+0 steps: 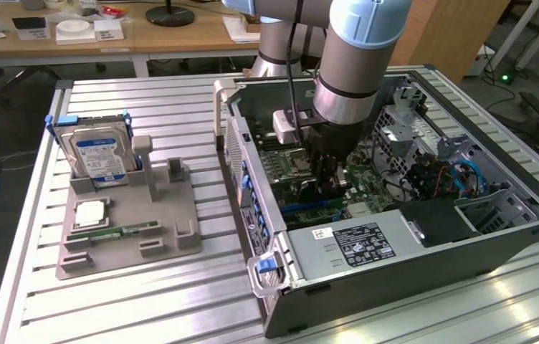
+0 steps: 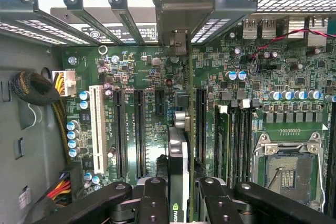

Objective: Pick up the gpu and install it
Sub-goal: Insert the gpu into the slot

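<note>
The gpu [image 2: 178,153] stands on edge between my fingers [image 2: 153,203], seen edge-on as a thin dark card. Its silver end bracket [image 2: 177,35] reaches to the case's rear slot openings. It sits in line with a long black slot on the green motherboard [image 2: 142,93]; I cannot tell whether it is pressed in. My gripper [image 2: 181,203] is shut on the card's top edge. In the exterior view my gripper [image 1: 325,183] reaches down into the open computer case [image 1: 499,229] over the motherboard, and the card is mostly hidden beneath it.
A grey fixture [image 1: 169,236] on the slatted table at the exterior view's left holds a hard drive [image 1: 100,154], a processor [image 1: 91,213] and a memory stick [image 1: 117,232]. Inside the case are the power supply [image 1: 365,244], the processor socket [image 2: 286,169] and cable bundles [image 2: 37,90].
</note>
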`<act>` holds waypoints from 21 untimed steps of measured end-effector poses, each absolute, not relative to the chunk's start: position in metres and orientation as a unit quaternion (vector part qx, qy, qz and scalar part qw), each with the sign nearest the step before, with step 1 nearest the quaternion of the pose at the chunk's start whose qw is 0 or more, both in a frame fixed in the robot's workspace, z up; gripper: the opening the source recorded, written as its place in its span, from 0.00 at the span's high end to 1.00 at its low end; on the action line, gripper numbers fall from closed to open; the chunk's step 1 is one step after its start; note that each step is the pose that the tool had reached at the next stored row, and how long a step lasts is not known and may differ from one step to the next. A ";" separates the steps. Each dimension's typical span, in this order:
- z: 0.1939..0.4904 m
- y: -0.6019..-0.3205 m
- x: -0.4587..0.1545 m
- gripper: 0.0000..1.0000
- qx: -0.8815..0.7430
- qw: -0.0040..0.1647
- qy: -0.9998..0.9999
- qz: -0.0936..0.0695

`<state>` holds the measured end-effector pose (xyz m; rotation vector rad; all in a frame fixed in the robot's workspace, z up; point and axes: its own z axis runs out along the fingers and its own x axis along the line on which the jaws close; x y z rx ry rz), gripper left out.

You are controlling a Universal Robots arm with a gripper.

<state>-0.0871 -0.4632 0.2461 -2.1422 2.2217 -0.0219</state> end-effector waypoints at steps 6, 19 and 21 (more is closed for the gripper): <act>0.246 -0.463 -0.087 0.73 -0.694 0.028 0.720 -0.007; 0.243 -0.463 -0.088 0.73 -0.694 0.028 0.720 -0.007; 0.242 -0.463 -0.088 0.73 -0.694 0.028 0.720 -0.007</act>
